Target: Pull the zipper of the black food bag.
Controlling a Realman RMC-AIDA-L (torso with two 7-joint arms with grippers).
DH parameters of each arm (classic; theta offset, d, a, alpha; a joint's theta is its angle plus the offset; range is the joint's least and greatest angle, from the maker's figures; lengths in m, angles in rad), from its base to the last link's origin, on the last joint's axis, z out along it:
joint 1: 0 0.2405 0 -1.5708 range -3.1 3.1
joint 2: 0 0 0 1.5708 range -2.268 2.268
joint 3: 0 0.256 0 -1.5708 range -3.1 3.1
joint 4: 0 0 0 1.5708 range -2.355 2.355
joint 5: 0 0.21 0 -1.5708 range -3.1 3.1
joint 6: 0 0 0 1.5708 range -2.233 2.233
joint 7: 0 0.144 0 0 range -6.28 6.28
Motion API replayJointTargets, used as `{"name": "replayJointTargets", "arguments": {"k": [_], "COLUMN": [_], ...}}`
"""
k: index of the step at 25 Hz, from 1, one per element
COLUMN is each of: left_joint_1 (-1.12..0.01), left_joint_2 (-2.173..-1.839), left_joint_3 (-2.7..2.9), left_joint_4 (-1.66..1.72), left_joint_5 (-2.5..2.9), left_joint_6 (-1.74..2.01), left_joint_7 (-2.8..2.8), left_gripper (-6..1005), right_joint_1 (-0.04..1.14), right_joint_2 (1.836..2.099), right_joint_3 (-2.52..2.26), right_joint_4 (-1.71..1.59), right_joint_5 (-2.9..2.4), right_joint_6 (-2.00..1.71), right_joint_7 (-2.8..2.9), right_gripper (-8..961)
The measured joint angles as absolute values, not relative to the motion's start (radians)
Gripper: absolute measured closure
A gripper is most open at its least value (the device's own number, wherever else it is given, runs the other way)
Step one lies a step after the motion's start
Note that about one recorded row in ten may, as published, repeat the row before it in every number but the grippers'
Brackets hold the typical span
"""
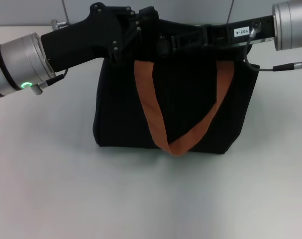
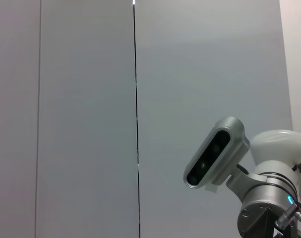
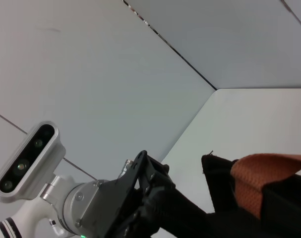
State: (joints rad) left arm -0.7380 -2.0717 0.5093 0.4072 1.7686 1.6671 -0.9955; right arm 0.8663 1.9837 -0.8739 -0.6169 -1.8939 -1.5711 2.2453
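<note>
Because the black food bag [image 1: 121, 119] looks soft and collapsible, its top edge wants bracing; left gripper [image 1: 141, 30] and right gripper [image 1: 185, 37] meet there, finger states indiscernible, zipper hidden.

The black food bag [image 1: 126, 109] stands upright near the table's [image 1: 51, 189] far edge, its orange strap [image 1: 160, 124] hanging down the front face. The left gripper [image 1: 141, 30] and right gripper [image 1: 183, 39] meet over the bag's top edge, fingers indistinct against the dark fabric.
</note>
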Motion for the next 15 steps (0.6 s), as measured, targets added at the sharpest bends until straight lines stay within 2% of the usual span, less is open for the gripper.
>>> {"name": "replayJointTargets", "arguments": {"k": [1,4,15], "left_joint_1": [-0.738,-0.738,-0.738], "left_joint_2": [-2.072,-2.071,-2.071], "left_joint_3": [0.51,0.51,0.511], "left_joint_4": [0.407,0.406,0.406], "left_joint_5": [1.768,1.768,1.768], "left_joint_6": [1.667,1.668,1.674], "left_joint_7": [-0.996,-0.996,-0.996], "left_gripper": [965,964,965], "right_joint_1": [0.865,0.861,0.857], "right_joint_2": [1.985,1.986,1.996], "right_joint_3": [-0.874,-0.873,-0.873], "right_joint_4": [-0.617,-0.617,-0.617], "right_joint_5": [-1.894,-1.892,-1.89], "right_joint_6": [-1.571,-1.57,-1.558], "right_joint_7": [2.242,2.233,2.217], "right_gripper": [541,712,831]}}
